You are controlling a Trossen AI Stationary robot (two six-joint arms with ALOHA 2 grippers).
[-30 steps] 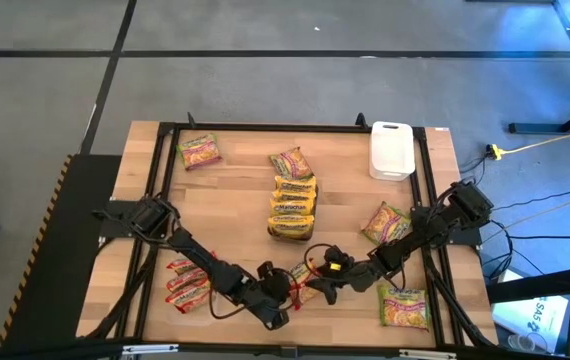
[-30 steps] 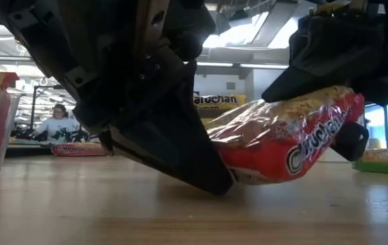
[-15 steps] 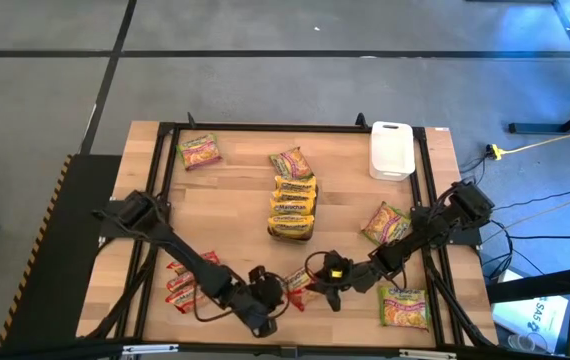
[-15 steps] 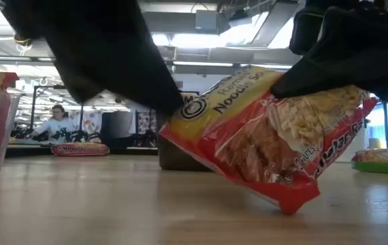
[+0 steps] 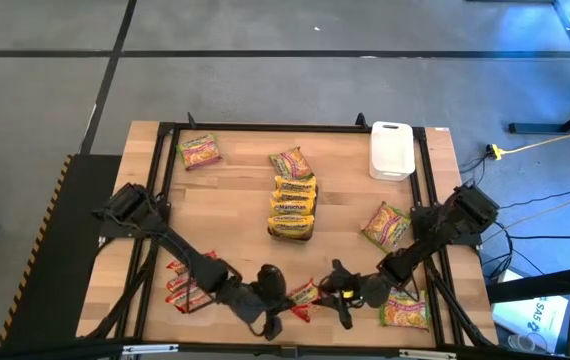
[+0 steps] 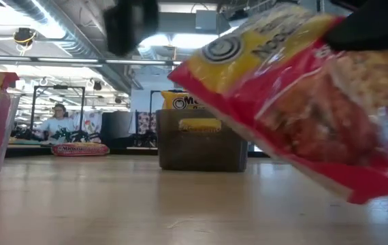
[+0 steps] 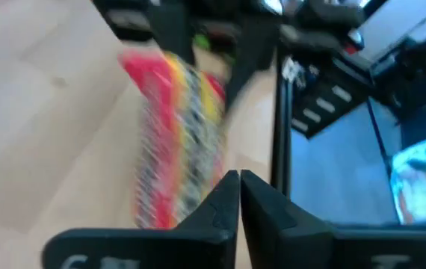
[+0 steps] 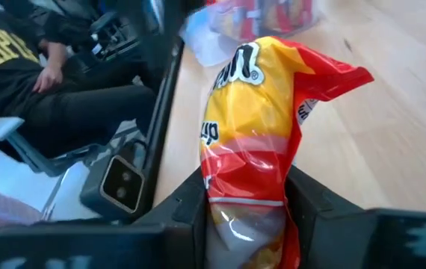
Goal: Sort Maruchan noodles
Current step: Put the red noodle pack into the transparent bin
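Holding: my right gripper (image 8: 247, 217) is clamped on a red packet (image 8: 261, 134), lifted off the table (image 5: 235, 200) near its front edge.
Why lifted: so it clears the wood, I judge, for carrying toward the other red packets (image 5: 180, 285).
Left gripper (image 7: 239, 198): fingers pressed together, empty, just beside the packet.
Yellow stack (image 5: 293, 205): mid-table.

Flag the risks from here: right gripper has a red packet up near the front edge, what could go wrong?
1. The right gripper pinches the red packet only at one end; the rest hangs free, so the crinkly plastic might slip out.
2. The shut left gripper sits close beside it near the table's front edge; the arms could clash.
3. A green-and-pink packet lies just beside the right gripper and could get knocked.
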